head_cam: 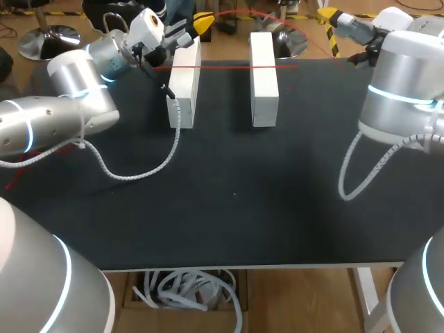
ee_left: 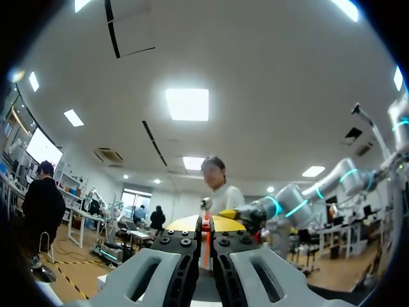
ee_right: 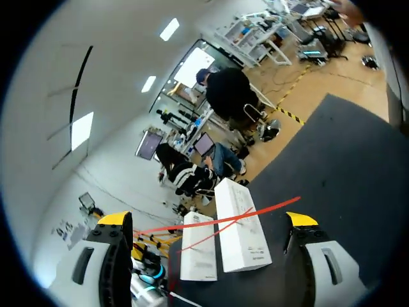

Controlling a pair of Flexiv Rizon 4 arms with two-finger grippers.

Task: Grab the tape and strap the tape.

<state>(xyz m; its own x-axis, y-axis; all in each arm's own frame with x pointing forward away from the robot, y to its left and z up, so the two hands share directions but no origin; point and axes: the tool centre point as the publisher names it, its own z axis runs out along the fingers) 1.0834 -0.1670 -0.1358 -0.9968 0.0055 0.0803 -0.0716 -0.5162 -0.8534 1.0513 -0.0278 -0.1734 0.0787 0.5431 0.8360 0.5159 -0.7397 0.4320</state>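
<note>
Two white blocks stand upright at the far side of the black table, the left block (head_cam: 184, 83) (ee_right: 199, 256) and the right block (head_cam: 264, 80) (ee_right: 239, 233). A thin red tape (head_cam: 229, 67) (ee_right: 223, 220) runs across the tops of both. My left gripper (head_cam: 202, 23) (ee_left: 206, 227) hangs just behind the left block, shut on the red tape (ee_left: 206, 246), which shows as a strip between its yellow tips. My right gripper (head_cam: 331, 15) (ee_right: 208, 219) is beyond the table's far right edge, wide open and holding nothing. It faces the blocks.
A white coiled cable (head_cam: 139, 173) from my left arm loops onto the black table (head_cam: 236, 208) left of the blocks. Another cable (head_cam: 347, 180) hangs beside my right arm at the table's right side.
</note>
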